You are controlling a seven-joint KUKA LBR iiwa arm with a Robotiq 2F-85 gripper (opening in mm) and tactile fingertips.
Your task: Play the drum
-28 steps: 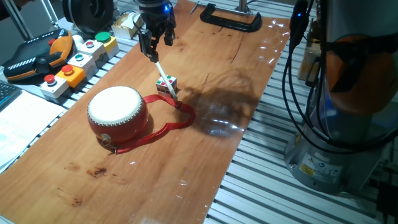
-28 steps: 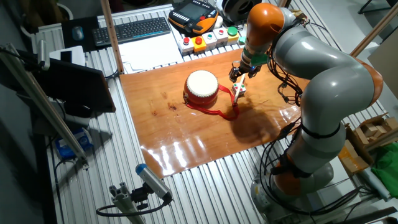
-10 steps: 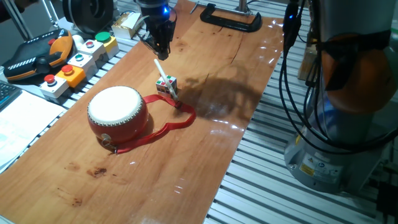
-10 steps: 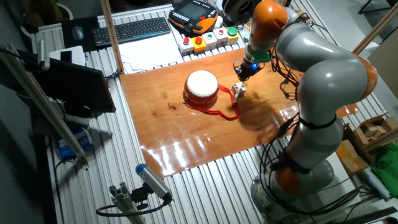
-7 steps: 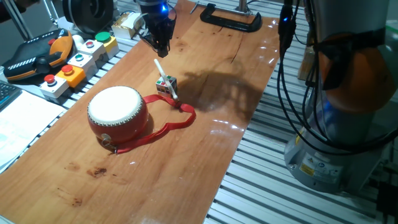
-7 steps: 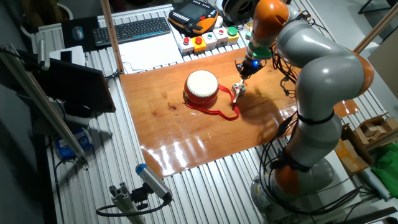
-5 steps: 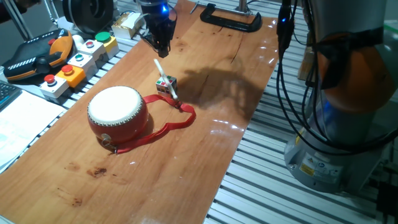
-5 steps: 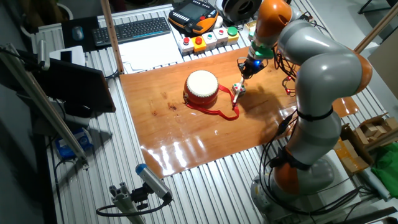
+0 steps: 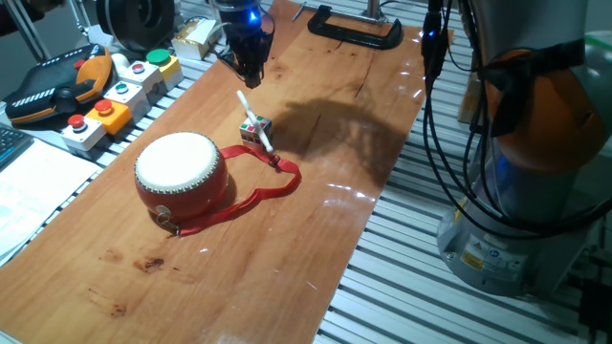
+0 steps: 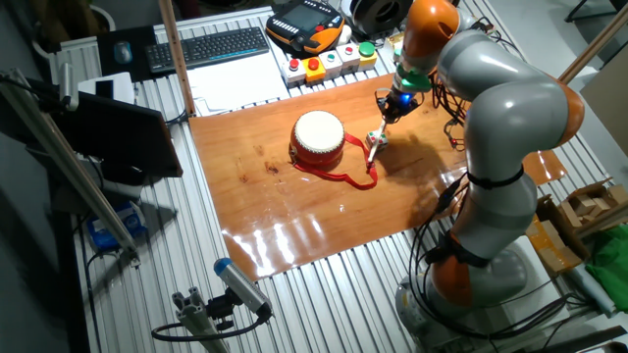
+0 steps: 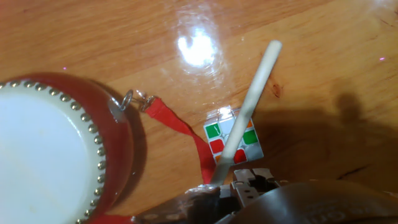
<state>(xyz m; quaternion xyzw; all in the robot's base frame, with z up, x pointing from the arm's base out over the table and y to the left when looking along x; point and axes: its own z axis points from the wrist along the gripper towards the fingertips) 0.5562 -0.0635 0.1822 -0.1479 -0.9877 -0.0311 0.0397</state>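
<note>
— Gripper (image 9: 251, 75)?
— Fingers drawn close together; white stick (image 11: 255, 87) reaching out from beneath them, across the puzzle cube (image 11: 214, 138); neither clamped nor touching.
— And the drum (image 9: 181, 170)?
— Well apart from the fingertips; off to the left in the hand view; skin up; red strap (image 9: 273, 186) trailing past the cube.

A glossy wooden board (image 9: 316, 239) lies over a table of ribbed aluminium profiles (image 10: 324, 294), and lamp glare shows on the board near its edge. A black clamp (image 9: 356, 32) sits at the board's far edge. Beyond one long edge stands a row of coloured push-buttons (image 9: 115, 91) with an orange-and-black pendant (image 9: 57, 86) beside them. A black keyboard (image 10: 211, 47) and white papers (image 10: 235, 88) lie beyond the board's corner.
</note>
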